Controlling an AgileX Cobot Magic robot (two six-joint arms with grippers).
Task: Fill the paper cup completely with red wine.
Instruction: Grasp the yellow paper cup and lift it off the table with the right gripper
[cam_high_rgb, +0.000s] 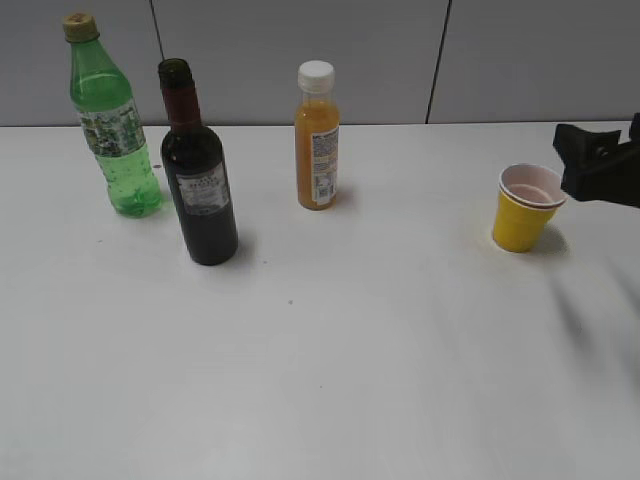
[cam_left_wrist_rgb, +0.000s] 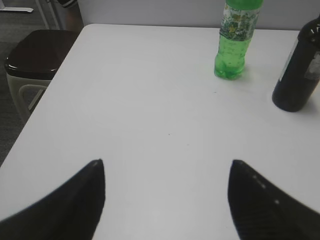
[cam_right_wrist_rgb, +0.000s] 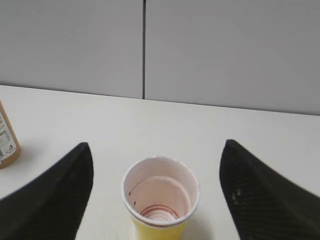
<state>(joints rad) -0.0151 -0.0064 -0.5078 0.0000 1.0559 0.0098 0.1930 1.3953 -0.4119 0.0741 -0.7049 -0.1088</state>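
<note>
The yellow paper cup (cam_high_rgb: 525, 209) stands upright at the right of the table; in the right wrist view the paper cup (cam_right_wrist_rgb: 160, 197) shows a whitish-pink inside with only red rings at the bottom. My right gripper (cam_right_wrist_rgb: 156, 150) is open, its fingers either side of the cup and apart from it; it shows at the right edge (cam_high_rgb: 600, 165). The dark wine bottle (cam_high_rgb: 197, 170), uncapped, holds the red wine and stands at the left; its lower part also shows in the left wrist view (cam_left_wrist_rgb: 299, 75). My left gripper (cam_left_wrist_rgb: 167, 162) is open and empty above bare table.
A green plastic bottle (cam_high_rgb: 112, 125) stands left of the wine bottle, also in the left wrist view (cam_left_wrist_rgb: 234, 42). An orange juice bottle (cam_high_rgb: 317, 140) stands at centre back. A stool with a dark seat (cam_left_wrist_rgb: 32, 60) stands beside the table's left edge.
</note>
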